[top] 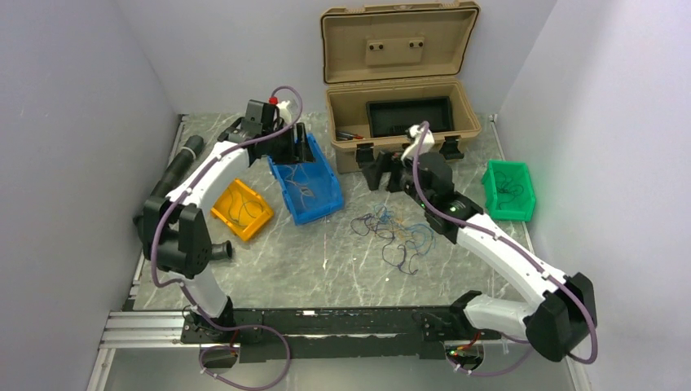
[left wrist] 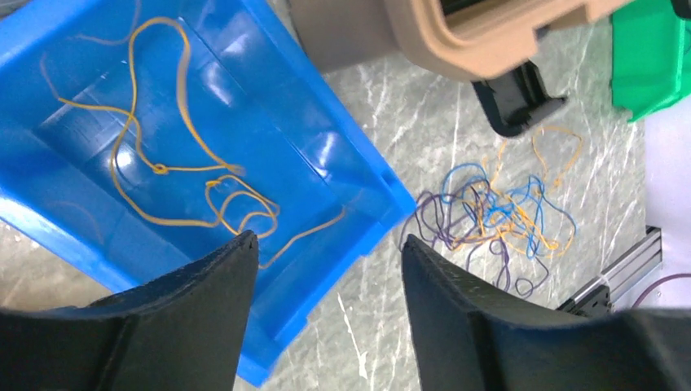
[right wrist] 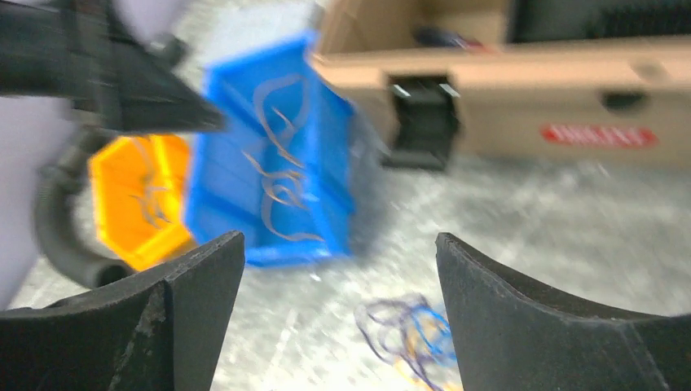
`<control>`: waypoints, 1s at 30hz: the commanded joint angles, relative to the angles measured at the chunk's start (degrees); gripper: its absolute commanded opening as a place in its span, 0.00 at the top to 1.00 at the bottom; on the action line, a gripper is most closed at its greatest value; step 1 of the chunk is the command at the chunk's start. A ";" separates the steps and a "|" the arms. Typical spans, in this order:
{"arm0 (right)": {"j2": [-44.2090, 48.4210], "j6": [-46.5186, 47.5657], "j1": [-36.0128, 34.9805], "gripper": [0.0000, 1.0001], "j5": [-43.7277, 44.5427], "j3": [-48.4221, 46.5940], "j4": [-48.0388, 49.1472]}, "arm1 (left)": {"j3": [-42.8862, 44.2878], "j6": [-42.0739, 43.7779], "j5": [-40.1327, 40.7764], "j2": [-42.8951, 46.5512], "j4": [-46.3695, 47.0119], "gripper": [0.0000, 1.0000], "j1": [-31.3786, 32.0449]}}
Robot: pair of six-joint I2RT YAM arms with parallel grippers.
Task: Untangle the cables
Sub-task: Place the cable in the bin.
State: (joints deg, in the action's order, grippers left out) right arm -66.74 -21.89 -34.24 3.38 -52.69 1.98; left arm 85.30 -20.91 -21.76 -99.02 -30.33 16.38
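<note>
A loose tangle of thin blue, purple and orange cables [top: 395,236] lies on the marble tabletop between the arms. The left wrist view shows the tangle [left wrist: 497,213] to the right of the blue bin [left wrist: 334,163]. A thin orange wire [left wrist: 163,169] lies coiled inside that bin. My left gripper [left wrist: 327,238] hangs open over the bin's rim, nothing between its fingers. My right gripper [right wrist: 338,236] is open and empty too, above the table with the tangle [right wrist: 407,330] below it. Seen from above, the right gripper [top: 389,173] is just in front of the tan case.
An open tan case [top: 399,114] stands at the back. There is an orange bin [top: 242,210] with wires at the left and a green bin [top: 509,190] with dark wires at the right. A black corrugated hose [top: 175,167] runs along the left edge.
</note>
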 commanded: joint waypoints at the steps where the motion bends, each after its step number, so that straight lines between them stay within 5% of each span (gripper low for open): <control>1: 7.05 -3.86 4.09 0.12 1.81 6.89 -14.31 | 3.22 3.45 4.26 8.38 -2.32 0.25 3.69; 6: 15.11 -1.18 5.21 0.16 0.62 14.04 -17.47 | 6.60 5.78 7.13 11.40 -6.29 0.01 8.48; 12: 17.41 1.55 5.75 0.22 -2.98 17.52 -17.34 | 0.64 3.86 8.46 17.74 -0.72 0.01 15.14; 20: 8.80 2.72 5.81 0.25 -4.11 15.43 -16.34 | -15.76 -1.33 10.90 25.23 19.06 0.03 24.45; 30: 2.24 3.72 6.08 0.42 -3.38 14.36 -15.04 | -15.04 -0.54 11.05 19.27 19.77 0.05 27.16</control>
State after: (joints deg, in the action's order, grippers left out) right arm -63.24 -19.05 -28.51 -0.05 -35.75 -15.35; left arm 68.14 -20.86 -11.05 -78.50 -14.17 42.89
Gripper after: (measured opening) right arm 0.633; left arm 0.949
